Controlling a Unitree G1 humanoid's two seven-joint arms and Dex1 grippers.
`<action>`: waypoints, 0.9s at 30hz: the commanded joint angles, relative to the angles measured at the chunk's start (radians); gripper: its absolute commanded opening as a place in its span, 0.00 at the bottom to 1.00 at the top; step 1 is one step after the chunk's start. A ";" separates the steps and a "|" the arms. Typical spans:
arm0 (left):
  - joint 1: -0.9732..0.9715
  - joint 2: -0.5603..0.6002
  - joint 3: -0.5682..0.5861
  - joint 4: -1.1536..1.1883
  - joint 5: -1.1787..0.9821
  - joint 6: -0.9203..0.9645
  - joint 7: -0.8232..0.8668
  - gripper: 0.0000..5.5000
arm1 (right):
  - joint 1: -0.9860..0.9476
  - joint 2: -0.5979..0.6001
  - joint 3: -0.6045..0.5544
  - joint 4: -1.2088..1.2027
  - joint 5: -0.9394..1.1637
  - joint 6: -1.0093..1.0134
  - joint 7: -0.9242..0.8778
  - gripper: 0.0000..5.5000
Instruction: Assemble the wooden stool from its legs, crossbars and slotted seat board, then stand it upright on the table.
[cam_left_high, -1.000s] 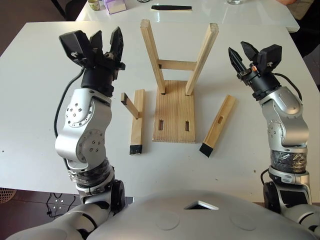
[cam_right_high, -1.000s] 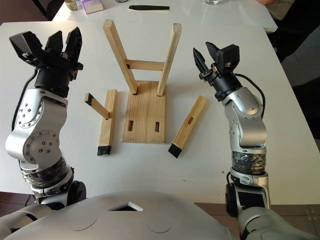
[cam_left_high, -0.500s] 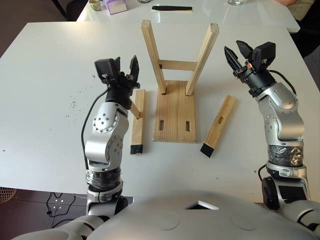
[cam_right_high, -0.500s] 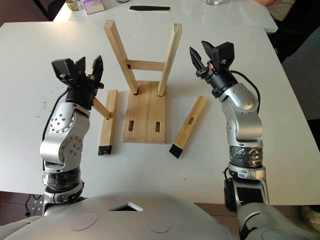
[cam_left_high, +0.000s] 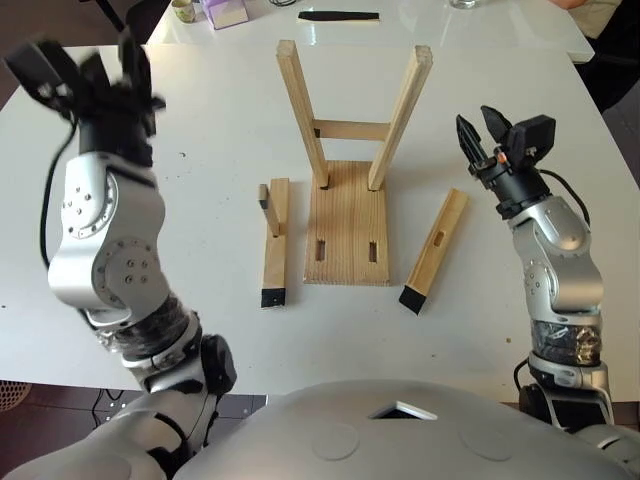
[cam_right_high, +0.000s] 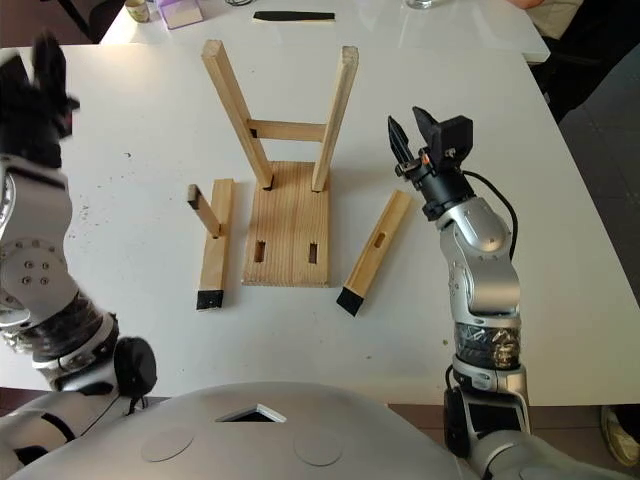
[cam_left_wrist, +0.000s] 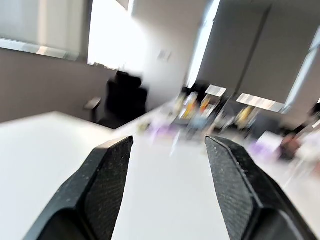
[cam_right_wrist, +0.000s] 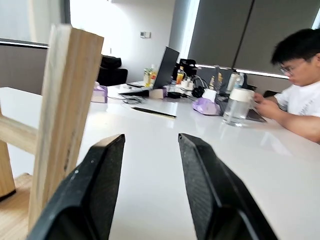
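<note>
Mark the left gripper (cam_left_high: 112, 72): half a second ago low beside the stub-bearing loose leg (cam_left_high: 275, 240), now thrown high toward the far left corner of the tabletop (cam_left_high: 220, 130), blurred, jaws spread and empty. See that leg lying flat just left of the seat board (cam_left_high: 347, 225), its stub seemingly turned more upright (hard to be sure, given a slight shift of the head camera). Read this as a pick abandoned or not begun, not as progress.

Note the right gripper (cam_left_high: 474, 122) too, eased a touch back toward the near edge, jaws spread, holding nothing, raised near the far end of the plain loose leg (cam_left_high: 435, 250).

Place the half-built stool at mid-tabletop: board flat, two fitted legs (cam_left_high: 302, 110) plugged into its far slots and joined by a crossbar (cam_left_high: 352, 130), two near slots unfilled.

Take the whole layout from the head views. Take from the right wrist view the right fitted leg (cam_right_wrist: 62, 115) looming just beside one spread finger (cam_right_wrist: 102, 190). Take from the left wrist view spread fingers (cam_left_wrist: 107, 190) against the room, well off the wood.
</note>
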 joint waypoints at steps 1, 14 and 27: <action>0.397 0.087 -0.043 0.000 0.067 0.101 -0.110 0.49 | 0.077 0.018 -0.010 -0.071 -0.011 0.016 -0.037 0.36; 0.631 0.073 -0.166 -0.314 -0.300 0.461 -0.284 0.71 | 0.130 -0.025 -0.016 -0.068 -0.012 0.026 -0.006 0.36; 0.481 0.064 -0.371 -0.229 -0.117 0.586 -0.151 0.71 | 0.070 -0.017 0.002 0.011 -0.027 -0.006 0.003 0.36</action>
